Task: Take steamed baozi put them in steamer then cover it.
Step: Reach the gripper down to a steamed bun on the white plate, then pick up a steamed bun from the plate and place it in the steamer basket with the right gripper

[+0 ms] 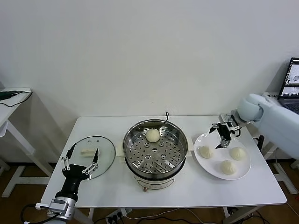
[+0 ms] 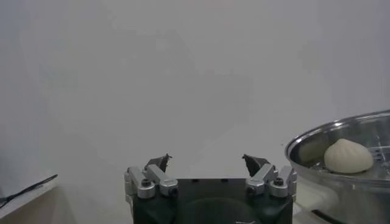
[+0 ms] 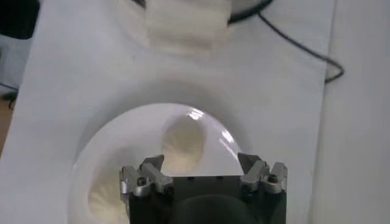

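Note:
The steamer [image 1: 155, 149] stands mid-table with one steamed baozi [image 1: 153, 135] on its perforated tray. Three more baozi [image 1: 206, 151] [image 1: 238, 153] [image 1: 228, 166] lie on a white plate [image 1: 245, 167] to its right. My right gripper [image 1: 224, 137] hovers open over the plate's far edge, above one baozi [image 3: 183, 143], holding nothing. The glass cover [image 1: 103, 148] lies flat to the left of the steamer. My left gripper [image 1: 80, 161] stands open and empty over the cover's near edge. In the left wrist view the left gripper [image 2: 207, 163] faces the wall, with the steamer [image 2: 341, 152] off to one side.
The steamer's black cord [image 1: 166, 114] runs off the table's back edge. A side table [image 1: 14, 100] stands at the far left and a laptop [image 1: 292, 84] at the far right. The white wall rises close behind the table.

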Action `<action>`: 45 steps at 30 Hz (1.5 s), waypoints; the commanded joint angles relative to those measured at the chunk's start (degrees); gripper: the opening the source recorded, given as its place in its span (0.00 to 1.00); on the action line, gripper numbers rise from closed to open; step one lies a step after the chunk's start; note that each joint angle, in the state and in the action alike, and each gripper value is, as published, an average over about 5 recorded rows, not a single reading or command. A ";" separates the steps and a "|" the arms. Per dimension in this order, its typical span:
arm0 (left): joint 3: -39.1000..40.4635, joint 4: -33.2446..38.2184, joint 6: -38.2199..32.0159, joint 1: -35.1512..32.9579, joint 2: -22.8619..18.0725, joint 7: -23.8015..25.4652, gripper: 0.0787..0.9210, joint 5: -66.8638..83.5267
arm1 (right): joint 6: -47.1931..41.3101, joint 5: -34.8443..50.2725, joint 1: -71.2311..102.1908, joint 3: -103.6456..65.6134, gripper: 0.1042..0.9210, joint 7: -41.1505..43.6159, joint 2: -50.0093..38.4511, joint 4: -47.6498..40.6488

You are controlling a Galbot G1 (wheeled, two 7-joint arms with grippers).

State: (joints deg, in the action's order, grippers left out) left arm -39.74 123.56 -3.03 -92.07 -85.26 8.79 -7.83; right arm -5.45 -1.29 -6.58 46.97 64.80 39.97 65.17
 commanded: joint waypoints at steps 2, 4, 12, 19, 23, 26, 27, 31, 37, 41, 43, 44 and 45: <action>0.08 -0.56 0.06 0.24 -0.03 -0.05 0.88 -0.02 | -1.54 -3.40 10.05 -8.84 0.88 -1.08 4.71 -7.93; 0.16 -0.79 0.05 0.35 -0.07 -0.05 0.88 -0.03 | -1.47 -3.38 10.44 -9.23 0.88 -1.44 5.23 -8.23; 0.18 -1.40 -0.12 0.66 -0.37 -0.10 0.88 -0.34 | -0.85 -4.14 11.17 -10.68 0.88 -1.95 7.29 -10.70; 0.07 -1.48 -0.22 0.53 -0.50 -0.11 0.88 -0.73 | -0.79 -4.68 12.09 -11.69 0.88 -1.90 8.02 -11.05; -0.06 -1.49 -0.25 0.48 -0.50 -0.12 0.88 -0.73 | -0.88 -4.86 12.44 -11.97 0.88 -1.76 7.70 -10.58; -0.04 -1.61 -0.28 0.52 -0.50 -0.14 0.88 -0.75 | -1.08 -5.06 12.63 -12.19 0.88 -1.76 7.60 -10.31; -0.02 -1.63 -0.29 0.53 -0.50 -0.15 0.88 -0.76 | -1.14 -5.11 12.68 -12.30 0.86 -1.79 7.58 -10.24; 0.09 -1.61 -0.34 0.45 -0.38 -0.14 0.88 -0.97 | -1.19 -5.39 12.84 -12.70 0.76 -1.90 7.53 -10.14; 0.03 -1.54 -0.47 0.31 -0.32 -0.15 0.88 -1.08 | -1.15 -5.40 12.99 -12.95 0.65 -1.88 6.96 -9.47; 0.23 -1.20 -0.42 0.23 -0.40 -0.18 0.88 -1.12 | -1.71 -3.18 11.48 -11.75 0.65 -1.68 4.13 -6.59; 0.26 -1.00 -0.39 0.16 -0.38 -0.20 0.88 -1.12 | -2.42 -0.84 9.46 -9.33 0.65 -1.53 1.36 -3.90; 0.27 -0.90 -0.38 0.13 -0.35 -0.20 0.88 -1.13 | -2.98 1.00 7.81 -7.33 0.65 -1.45 -0.34 -2.06; 0.28 -0.79 -0.37 0.08 -0.31 -0.21 0.88 -1.13 | -3.59 3.09 5.89 -5.10 0.65 -1.42 -2.13 -0.13</action>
State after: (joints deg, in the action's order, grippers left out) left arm -39.47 122.64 -3.45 -91.97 -85.58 8.60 -8.90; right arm -7.75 -4.11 4.26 36.32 63.41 44.01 58.52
